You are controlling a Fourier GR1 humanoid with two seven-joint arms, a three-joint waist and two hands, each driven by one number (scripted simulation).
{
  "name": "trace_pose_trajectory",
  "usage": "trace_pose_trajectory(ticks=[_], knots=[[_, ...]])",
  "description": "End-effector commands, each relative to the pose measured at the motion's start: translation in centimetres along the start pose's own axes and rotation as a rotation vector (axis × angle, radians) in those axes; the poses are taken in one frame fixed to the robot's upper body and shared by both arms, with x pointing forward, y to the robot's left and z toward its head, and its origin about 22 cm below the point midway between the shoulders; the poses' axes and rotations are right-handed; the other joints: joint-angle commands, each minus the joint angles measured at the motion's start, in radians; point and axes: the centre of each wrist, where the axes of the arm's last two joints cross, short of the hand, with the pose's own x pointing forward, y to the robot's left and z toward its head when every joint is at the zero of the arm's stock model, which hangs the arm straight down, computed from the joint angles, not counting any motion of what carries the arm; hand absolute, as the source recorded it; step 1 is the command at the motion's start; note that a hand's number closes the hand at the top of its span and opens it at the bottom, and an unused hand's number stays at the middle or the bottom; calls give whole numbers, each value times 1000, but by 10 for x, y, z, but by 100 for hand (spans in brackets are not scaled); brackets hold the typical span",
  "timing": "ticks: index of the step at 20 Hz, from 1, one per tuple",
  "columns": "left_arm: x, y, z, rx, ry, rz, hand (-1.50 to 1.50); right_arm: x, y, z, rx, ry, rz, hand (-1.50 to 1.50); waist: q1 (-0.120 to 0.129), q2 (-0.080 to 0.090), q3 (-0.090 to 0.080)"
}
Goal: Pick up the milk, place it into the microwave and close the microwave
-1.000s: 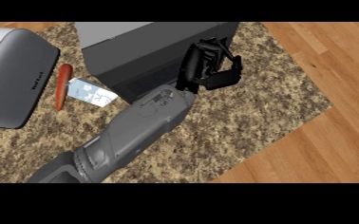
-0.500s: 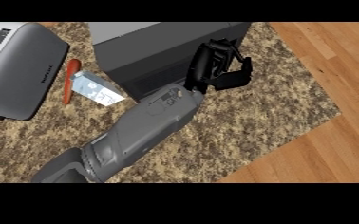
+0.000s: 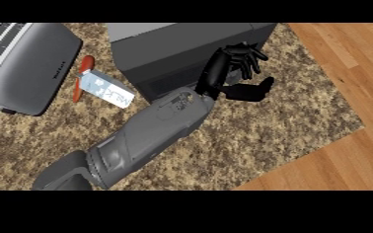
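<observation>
I see one grey forearm (image 3: 146, 138) rising from the lower left of the frame toward the centre, ending in a black hand (image 3: 232, 71) at upper centre. Which arm this is I cannot settle from the view alone; it enters from the left of the lower edge and I log it as the left hand. Its fingers (image 3: 247, 59) are spread and only lightly bent, the thumb (image 3: 251, 90) stuck out apart below them. It holds nothing. The hand lies over the front right part of the microwave (image 3: 175, 49), the fingers against the dark face; whether they touch it I cannot tell.

The microwave is a dark grey box at upper centre of the frame, standing on the speckled brown counter (image 3: 277, 128). From this steep angle I cannot tell whether its door is open or shut, and no interior shows.

The milk (image 3: 107, 90) is a small white and blue carton lying on its side on the counter, just beside the microwave's lower left corner, outside it. An orange-red carrot-like object lies touching or just beside the carton's left end. At the upper left is a grey toaster oven (image 3: 36, 66). Wood floor (image 3: 335, 64) fills the right side.
</observation>
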Motion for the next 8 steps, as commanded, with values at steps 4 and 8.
trace_pose_trajectory(ticks=[4,8], knots=[[-40,86,5,291,136,-95,-150,10,-5,5,-36,0,21,-150,69,5,-5],[-39,84,5,266,129,-81,-150,14,0,5,-27,-5,9,-150,84,3,-5]])
